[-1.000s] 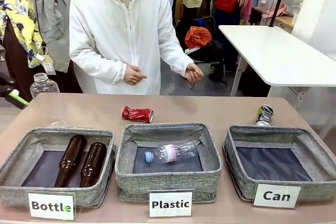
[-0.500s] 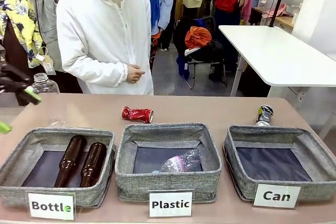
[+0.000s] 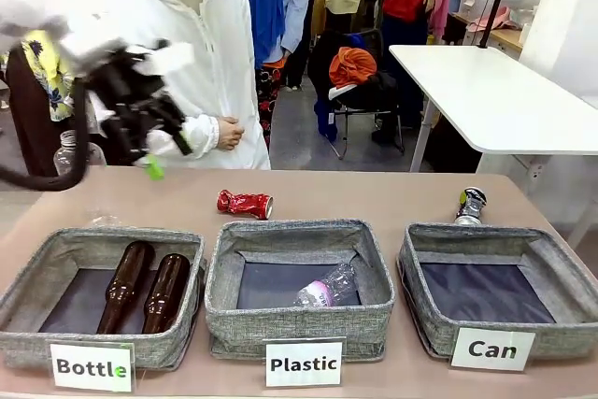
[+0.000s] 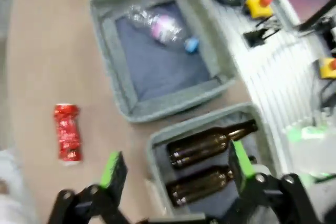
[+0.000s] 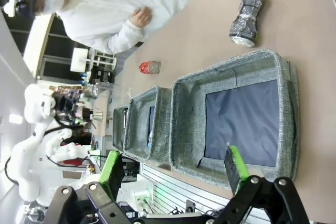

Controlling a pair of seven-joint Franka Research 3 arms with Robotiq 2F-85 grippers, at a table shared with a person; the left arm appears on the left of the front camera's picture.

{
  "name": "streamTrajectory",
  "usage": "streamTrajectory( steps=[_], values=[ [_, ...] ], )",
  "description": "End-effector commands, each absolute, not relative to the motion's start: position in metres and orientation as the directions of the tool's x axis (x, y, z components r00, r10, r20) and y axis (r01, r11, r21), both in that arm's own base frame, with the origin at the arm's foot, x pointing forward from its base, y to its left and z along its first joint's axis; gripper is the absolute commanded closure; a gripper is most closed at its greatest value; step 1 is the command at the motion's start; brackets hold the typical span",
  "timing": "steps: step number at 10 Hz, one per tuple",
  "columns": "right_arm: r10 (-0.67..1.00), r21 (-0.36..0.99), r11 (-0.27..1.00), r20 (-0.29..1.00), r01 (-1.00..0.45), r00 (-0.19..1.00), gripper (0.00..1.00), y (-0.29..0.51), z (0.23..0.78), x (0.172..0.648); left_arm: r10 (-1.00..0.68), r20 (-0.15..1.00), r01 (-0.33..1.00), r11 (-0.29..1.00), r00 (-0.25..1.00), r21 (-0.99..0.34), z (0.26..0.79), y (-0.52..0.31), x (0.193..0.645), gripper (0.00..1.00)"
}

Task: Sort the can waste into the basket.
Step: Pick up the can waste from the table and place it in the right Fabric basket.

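Note:
A crushed red can point(image 3: 245, 203) lies on the table behind the middle basket, and it also shows as the red can point(image 4: 67, 131) and the red can point(image 5: 149, 67). A crushed black can point(image 3: 471, 205) rests just behind the grey "Can" basket point(image 3: 418, 268), whose dark floor is bare. My left gripper point(image 3: 149, 151) hangs open high over the table's back left; in its wrist view the left gripper point(image 4: 176, 161) looks down on the brown bottles, with the red can off to one side. My right gripper point(image 5: 173, 160) is open on the near side of the Can basket point(image 5: 283, 77), the black can point(image 5: 245, 14) beyond it.
The "Bottle" basket point(image 3: 28, 277) holds two brown bottles point(image 3: 145, 289). The "Plastic" basket point(image 3: 220, 268) holds a clear plastic bottle point(image 3: 327, 287). Another clear bottle point(image 3: 67, 151) stands at the far left edge. A person in white point(image 3: 201, 53) stands close behind the table.
My left arm has swung rightward from the left edge to over the table's back left. The plastic bottle rolled toward the middle basket's front. The person stepped left.

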State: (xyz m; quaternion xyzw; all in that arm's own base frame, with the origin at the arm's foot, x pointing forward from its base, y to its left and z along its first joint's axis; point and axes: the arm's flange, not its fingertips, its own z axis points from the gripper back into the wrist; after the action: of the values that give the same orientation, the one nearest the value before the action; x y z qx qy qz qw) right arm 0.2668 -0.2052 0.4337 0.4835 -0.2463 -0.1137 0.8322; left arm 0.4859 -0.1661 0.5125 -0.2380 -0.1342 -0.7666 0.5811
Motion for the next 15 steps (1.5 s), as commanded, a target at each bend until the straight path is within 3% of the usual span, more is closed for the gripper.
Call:
streamTrajectory(
  steps=[1,2,5,9,10,11,15],
  values=[
    [-0.427,0.861,0.501,0.328,-0.082,0.843,0.00,-0.207,0.434,0.269,-0.889,0.414,0.933,-0.299,-0.196,-0.202,0.497,-0.207,0.532,0.00],
    [-0.427,0.861,0.501,0.328,-0.082,0.843,0.00,-0.207,0.434,0.269,-0.902,0.378,0.926,-0.307,-0.208,-0.222,0.475,-0.232,0.544,0.00],
    [-0.427,0.861,0.501,0.328,-0.082,0.843,0.00,-0.207,0.434,0.269,-0.951,0.256,0.971,-0.208,-0.173,-0.116,0.425,-0.279,0.582,0.00],
    [-0.427,0.861,0.501,0.328,-0.082,0.843,0.00,-0.207,0.434,0.269,-0.988,0.132,0.997,-0.078,-0.080,0.021,0.396,-0.293,0.602,0.00],
    [-0.427,0.861,0.501,0.328,-0.082,0.843,0.00,-0.207,0.434,0.269,-0.978,0.201,0.996,-0.072,-0.059,-0.057,0.400,-0.289,0.601,0.00],
    [-0.427,0.861,0.501,0.328,-0.082,0.843,0.00,-0.207,0.434,0.269,-0.975,0.175,0.990,-0.138,-0.134,-0.012,0.396,-0.290,0.602,0.00],
    [-0.427,0.861,0.501,0.328,-0.082,0.843,0.00,-0.207,0.434,0.269,-0.968,0.222,0.993,-0.112,-0.119,0.047,0.379,-0.290,0.608,0.00]
  ],
)
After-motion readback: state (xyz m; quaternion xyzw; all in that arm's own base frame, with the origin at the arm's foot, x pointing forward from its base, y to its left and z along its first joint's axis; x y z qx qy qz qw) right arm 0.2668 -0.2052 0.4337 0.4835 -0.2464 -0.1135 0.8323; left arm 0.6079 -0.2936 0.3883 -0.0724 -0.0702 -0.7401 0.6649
